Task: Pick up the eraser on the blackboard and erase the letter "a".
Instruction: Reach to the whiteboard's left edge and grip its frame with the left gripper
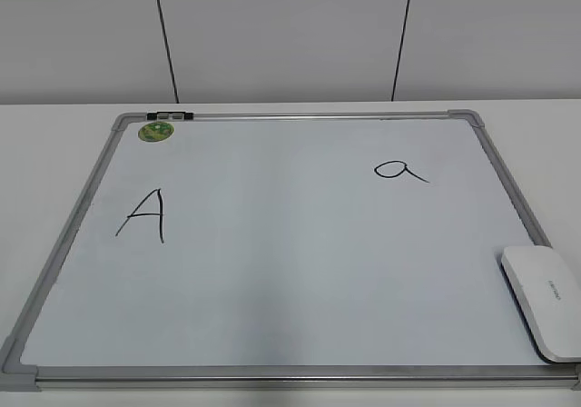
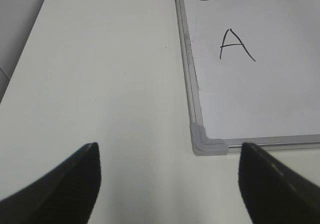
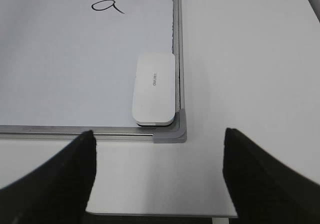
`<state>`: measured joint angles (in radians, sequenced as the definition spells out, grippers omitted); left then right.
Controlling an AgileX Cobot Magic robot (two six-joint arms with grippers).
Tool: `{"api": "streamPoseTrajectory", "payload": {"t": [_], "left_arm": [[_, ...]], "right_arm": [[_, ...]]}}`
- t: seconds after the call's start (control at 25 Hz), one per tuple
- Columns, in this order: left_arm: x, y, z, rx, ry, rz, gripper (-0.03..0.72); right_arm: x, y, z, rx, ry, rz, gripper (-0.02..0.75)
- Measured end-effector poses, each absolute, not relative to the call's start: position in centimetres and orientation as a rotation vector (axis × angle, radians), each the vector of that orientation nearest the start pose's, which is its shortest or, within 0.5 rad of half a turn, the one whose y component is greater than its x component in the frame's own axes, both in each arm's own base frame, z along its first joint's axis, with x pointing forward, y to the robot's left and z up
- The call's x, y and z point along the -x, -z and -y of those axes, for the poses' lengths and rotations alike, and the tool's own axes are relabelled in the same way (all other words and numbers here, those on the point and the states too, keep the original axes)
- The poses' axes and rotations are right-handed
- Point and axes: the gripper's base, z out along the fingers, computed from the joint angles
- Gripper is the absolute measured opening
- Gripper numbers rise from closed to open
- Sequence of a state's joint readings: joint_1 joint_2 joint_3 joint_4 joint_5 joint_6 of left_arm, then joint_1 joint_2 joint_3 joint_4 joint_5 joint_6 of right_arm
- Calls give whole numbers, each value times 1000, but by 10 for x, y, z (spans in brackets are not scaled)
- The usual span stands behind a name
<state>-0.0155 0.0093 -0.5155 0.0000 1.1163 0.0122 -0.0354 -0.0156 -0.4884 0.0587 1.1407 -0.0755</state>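
Eraser point(image 3: 154, 89) lies in blackboard point(image 1: 272, 271) corner; both tools point(image 2: 170, 184) point(image 3: 159, 176) released.

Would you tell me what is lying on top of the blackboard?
On the blackboard lie the eraser, a letter "a", a capital "A" and a green sticker. The eraser's underside is hidden.

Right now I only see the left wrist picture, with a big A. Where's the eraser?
Observer: The eraser lies in the board's near right corner, against the frame of the blackboard.
Operator: Is there a little letter too?
Observer: Yes, the letter "a" sits on the right side, farther back than the eraser.
Operator: Is the other claw holding anything?
Observer: No. The right gripper is open, just short of the board's near right corner.
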Motion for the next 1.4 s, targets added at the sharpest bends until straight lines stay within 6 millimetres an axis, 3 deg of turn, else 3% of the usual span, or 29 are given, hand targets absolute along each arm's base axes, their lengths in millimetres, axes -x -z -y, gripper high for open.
{"api": "streamPoseTrajectory", "payload": {"t": [1.12,1.24,1.4], "left_arm": [[5,-284,-1,-27,-16,-2047,600],[-5,-292,-1,-28,-21,-2023,599],[-37,-302,-1,-31,-20,-2010,599]], "right_arm": [[9,-268,-5,48,-5,-2118,587],[9,-268,-5,48,-5,-2118,587],[9,-268,-5,48,-5,-2118,587]]}}
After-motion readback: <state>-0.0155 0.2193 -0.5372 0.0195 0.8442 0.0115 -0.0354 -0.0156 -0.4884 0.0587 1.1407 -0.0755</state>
